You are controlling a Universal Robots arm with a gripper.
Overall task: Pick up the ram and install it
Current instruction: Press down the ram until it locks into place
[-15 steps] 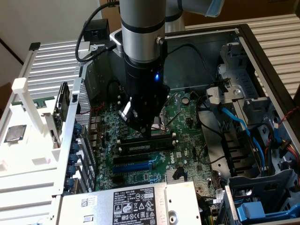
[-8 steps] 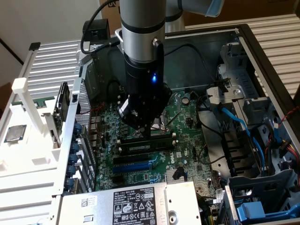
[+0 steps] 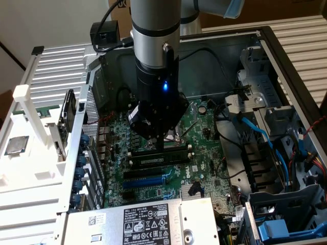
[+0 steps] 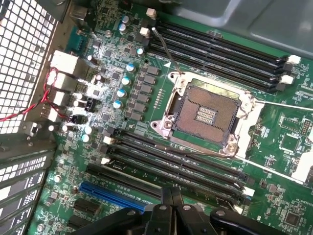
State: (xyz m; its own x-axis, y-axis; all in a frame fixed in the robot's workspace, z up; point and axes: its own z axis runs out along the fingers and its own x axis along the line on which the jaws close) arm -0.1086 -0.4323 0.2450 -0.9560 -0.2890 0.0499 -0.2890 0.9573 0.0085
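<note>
hovering low over the motherboard (image 3: 204, 127) inside the open computer case (image 3: 286, 66), with the hand (image 4: 170, 196) closed, fingertips pressed together and gripping nothing that can be made out. pointing down at the bank of black memory slots (image 4: 186, 169) just beside the empty processor socket (image 4: 208, 112), on the side nearer the blue expansion slot (image 4: 110, 196). looks seated already: the ram (image 3: 158, 159), a dark green strip with a pale label, standing on edge along one of the slots directly under the hand in the exterior view. judged as near the end of the task, pick-up done and the strip in its slot. cannot tell whether the white end clips (image 4: 248, 192) have latched or whether the strip is pushed fully home. square silver processor chip (image 3: 16, 145) resting apart on the white counter (image 3: 30, 194) outside the case, at the exterior view's left.
</note>
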